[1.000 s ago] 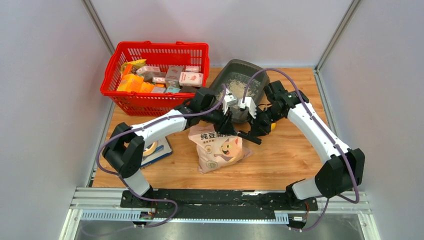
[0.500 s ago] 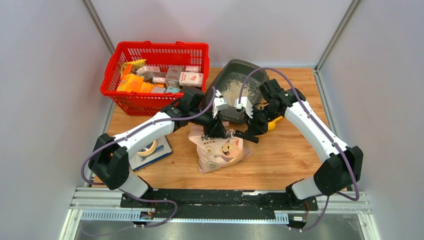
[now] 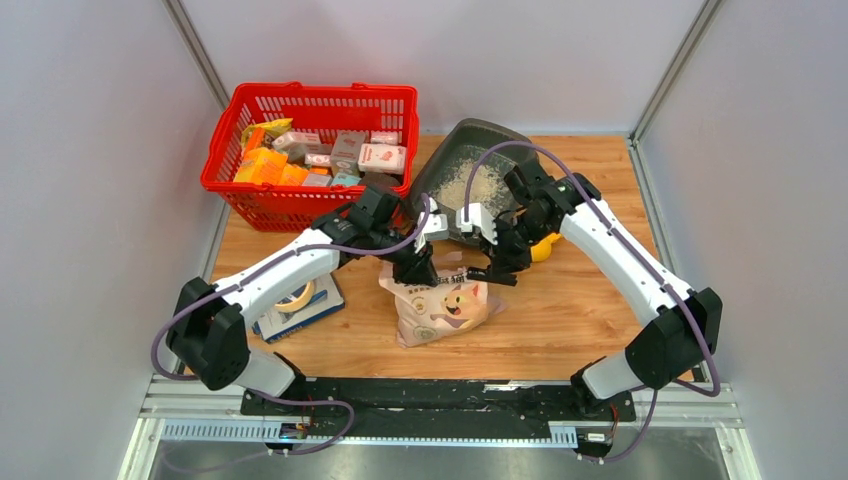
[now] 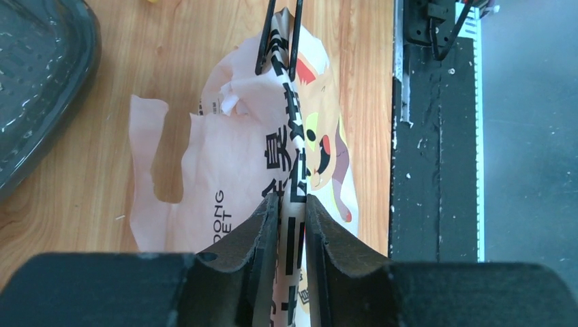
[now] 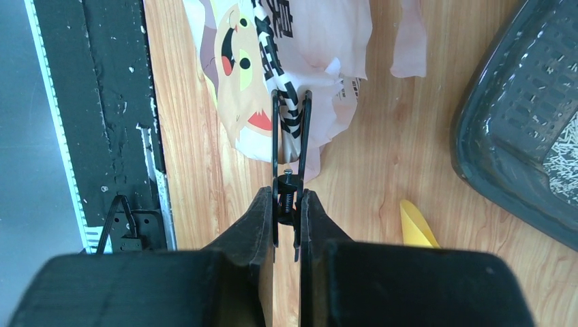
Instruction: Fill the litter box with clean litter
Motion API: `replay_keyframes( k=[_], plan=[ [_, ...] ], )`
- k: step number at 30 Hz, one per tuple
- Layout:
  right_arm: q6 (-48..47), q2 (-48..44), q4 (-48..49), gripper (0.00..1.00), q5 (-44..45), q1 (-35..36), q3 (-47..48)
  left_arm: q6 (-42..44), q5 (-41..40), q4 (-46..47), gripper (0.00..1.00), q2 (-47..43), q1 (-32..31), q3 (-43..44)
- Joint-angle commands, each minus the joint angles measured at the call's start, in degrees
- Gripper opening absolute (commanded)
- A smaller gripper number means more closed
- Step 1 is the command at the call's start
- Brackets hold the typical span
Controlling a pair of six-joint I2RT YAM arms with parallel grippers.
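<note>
Top external: one bag (image 3: 442, 308) tight in left gripper (image 3: 425, 280), one clip (image 5: 287, 180) tight in right gripper (image 3: 495, 268)

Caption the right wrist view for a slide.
Right gripper shut on a black clip held open around the cat-printed bag, dark litter box and yellow scoop beside.

Drawn back from over the dark grey shallow plastic litter box (image 3: 452, 160) toward the table's near edge: left gripper (image 3: 418, 270), now meeting right gripper (image 3: 492, 268) with its black wire clip (image 5: 287, 182) atop the pink-beige printed bag (image 3: 440, 312). More pale beige granular litter (image 3: 480, 186) uncovered.
</note>
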Motion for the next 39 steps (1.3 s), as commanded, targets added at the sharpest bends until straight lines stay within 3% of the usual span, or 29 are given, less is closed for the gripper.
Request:
replay_keyframes(
  k=[1, 6, 11, 17, 31, 34, 39],
  plan=[
    [-2.8, 0.4, -4.1, 0.0, -0.8, 1.9, 3.1, 4.8, -1.2, -2.8, 0.27, -3.9, 0.2, -1.6],
    [-3.2, 0.9, -4.7, 0.0, 0.1, 3.5, 4.4, 1.6, -5.1, -0.5, 0.19, -6.0, 0.3, -2.6],
    [-4.6, 0.8, -4.7, 0.0, 2.7, 4.5, 4.6, 0.8, -6.2, 1.3, 0.28, -8.8, 1.0, -4.9],
    [-7.8, 2.1, -7.3, 0.0, 3.8, 5.9, 5.7, 0.8, -6.2, 0.2, 0.28, -9.7, 1.1, -5.9],
    [-5.2, 3.7, -7.3, 0.0, 0.2, 8.4, 5.8, -0.1, -6.7, 1.0, 0.26, -11.1, 1.7, -7.6],
    [-5.2, 4.0, -7.3, 0.0, -0.9, 9.0, 5.8, -0.2, -7.1, 1.0, 0.2, -11.3, 1.9, -8.0],
    [-5.1, 4.9, -7.4, 0.0, -1.8, 9.7, 6.3, -0.6, -6.8, 1.3, 0.0, -12.0, 2.4, -8.1]
  ],
)
